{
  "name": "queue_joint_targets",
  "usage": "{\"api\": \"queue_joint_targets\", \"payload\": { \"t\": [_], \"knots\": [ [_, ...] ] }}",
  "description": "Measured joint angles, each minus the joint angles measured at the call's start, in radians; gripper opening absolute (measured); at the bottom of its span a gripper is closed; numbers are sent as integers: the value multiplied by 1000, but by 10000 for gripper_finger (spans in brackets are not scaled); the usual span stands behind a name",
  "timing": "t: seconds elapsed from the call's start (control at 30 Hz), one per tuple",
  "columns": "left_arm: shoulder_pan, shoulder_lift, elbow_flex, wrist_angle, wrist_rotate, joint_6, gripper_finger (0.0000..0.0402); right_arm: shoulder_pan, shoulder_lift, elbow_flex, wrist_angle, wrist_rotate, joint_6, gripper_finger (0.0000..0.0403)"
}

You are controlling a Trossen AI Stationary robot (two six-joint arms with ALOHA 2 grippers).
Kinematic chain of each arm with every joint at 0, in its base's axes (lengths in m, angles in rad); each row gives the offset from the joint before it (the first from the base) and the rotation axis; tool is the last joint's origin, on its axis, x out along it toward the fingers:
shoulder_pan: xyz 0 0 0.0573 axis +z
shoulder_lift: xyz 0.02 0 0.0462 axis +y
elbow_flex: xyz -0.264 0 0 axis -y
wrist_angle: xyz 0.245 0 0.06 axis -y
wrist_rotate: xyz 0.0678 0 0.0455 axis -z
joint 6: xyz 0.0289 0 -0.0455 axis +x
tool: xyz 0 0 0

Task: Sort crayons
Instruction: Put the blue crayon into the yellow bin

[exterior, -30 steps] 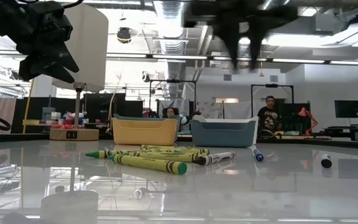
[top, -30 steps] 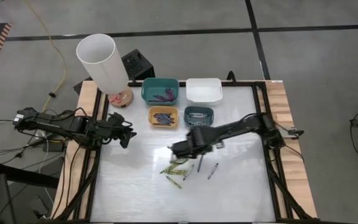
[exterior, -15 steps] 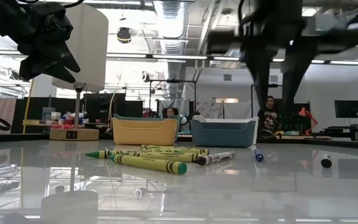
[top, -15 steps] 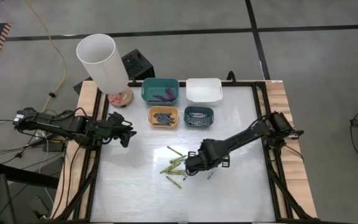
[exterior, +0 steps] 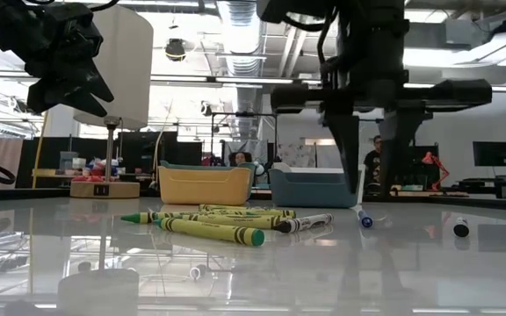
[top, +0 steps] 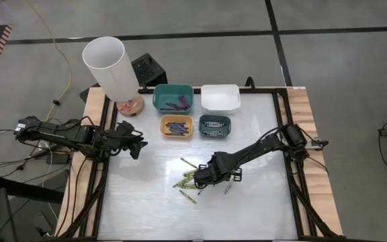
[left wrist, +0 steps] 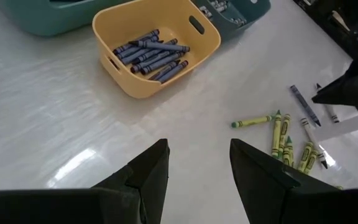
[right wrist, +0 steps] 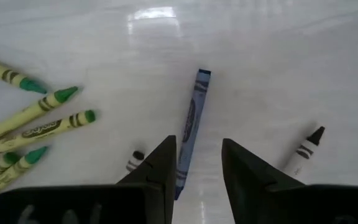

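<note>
Several yellow-green crayons [top: 188, 178] lie loose in front of the yellow bin [top: 177, 126], a blue crayon [right wrist: 190, 121] beside them. The right gripper [right wrist: 196, 163] hangs over that blue one, fingers parted, empty. The left gripper [left wrist: 197, 165] waits, open and empty, left of the bin.

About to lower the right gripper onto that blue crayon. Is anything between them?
Nothing visible. The right gripper hangs open directly over the blue crayon, with another crayon close beside it. The yellow-green crayons lie off to one side and a grey crayon to the other, both apart from it.
</note>
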Motion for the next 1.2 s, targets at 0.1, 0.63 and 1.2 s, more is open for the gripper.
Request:
{"api": "queue_joint_targets", "payload": {
  "t": [0.1, 0.63, 1.2],
  "knots": [
    [0, 0, 0, 0, 0, 0, 160, -7, 15, 0, 0, -2, -6, 120],
    [0, 0, 0, 3, 0, 0, 160, -15, 79, 2, 86, -69, -16, 84],
    [0, 0, 0, 4, 0, 0, 160, -15, 82, 16, 76, -69, -56, 5]
  ]
}}
